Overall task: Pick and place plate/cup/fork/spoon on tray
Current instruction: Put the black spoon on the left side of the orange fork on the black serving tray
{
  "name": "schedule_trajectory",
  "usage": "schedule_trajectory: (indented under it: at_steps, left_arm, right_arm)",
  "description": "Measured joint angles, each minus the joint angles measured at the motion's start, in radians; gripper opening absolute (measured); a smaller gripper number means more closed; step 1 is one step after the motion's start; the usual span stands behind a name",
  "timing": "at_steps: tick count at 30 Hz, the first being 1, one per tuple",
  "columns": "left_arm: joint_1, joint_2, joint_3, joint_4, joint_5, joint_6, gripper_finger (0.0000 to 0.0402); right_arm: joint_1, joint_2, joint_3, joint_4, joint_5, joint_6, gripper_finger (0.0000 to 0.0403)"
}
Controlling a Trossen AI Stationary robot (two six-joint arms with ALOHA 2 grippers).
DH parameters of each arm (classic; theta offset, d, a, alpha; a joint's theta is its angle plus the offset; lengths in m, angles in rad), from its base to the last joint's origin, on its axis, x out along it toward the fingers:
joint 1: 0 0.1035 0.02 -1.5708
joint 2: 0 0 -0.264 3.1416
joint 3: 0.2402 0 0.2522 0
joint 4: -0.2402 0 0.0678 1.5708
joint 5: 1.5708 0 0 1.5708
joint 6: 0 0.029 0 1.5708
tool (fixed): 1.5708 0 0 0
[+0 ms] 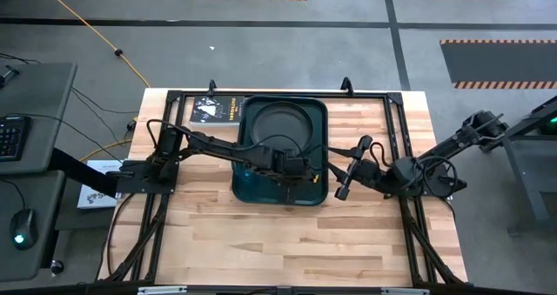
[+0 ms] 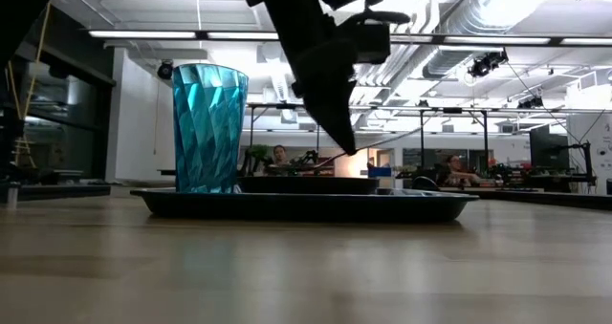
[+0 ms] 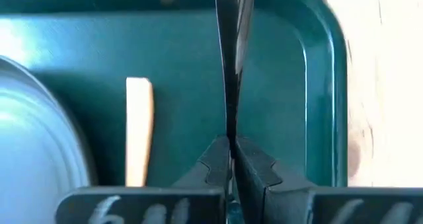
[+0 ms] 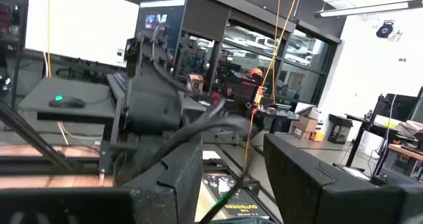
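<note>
Dark green tray (image 1: 248, 186) sits at the table's far-middle, plate (image 1: 280, 124) in its far half, cup (image 2: 207, 127) and fork (image 3: 139, 130) inside too | I see my left gripper (image 3: 231, 159) over the tray's near-right part, fingers pinched on the thin silver spoon (image 3: 232, 59) | right gripper (image 1: 345, 184) idles just off the tray's right edge, fingers apart, empty

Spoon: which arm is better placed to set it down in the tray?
Left. The left gripper is shut on the spoon directly above the tray, beside the fork. The right gripper waits off the tray's edge.
</note>
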Motion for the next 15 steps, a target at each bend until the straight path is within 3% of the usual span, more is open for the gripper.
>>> schedule_trajectory:
  at_steps: [15]
  left_arm:
    - [0.001,0.105,-0.005,0.051,0.043,0.010,0.0003]
  right_arm:
    - [0.000,-0.007,0.005,0.018,-0.006,0.019,0.0154]
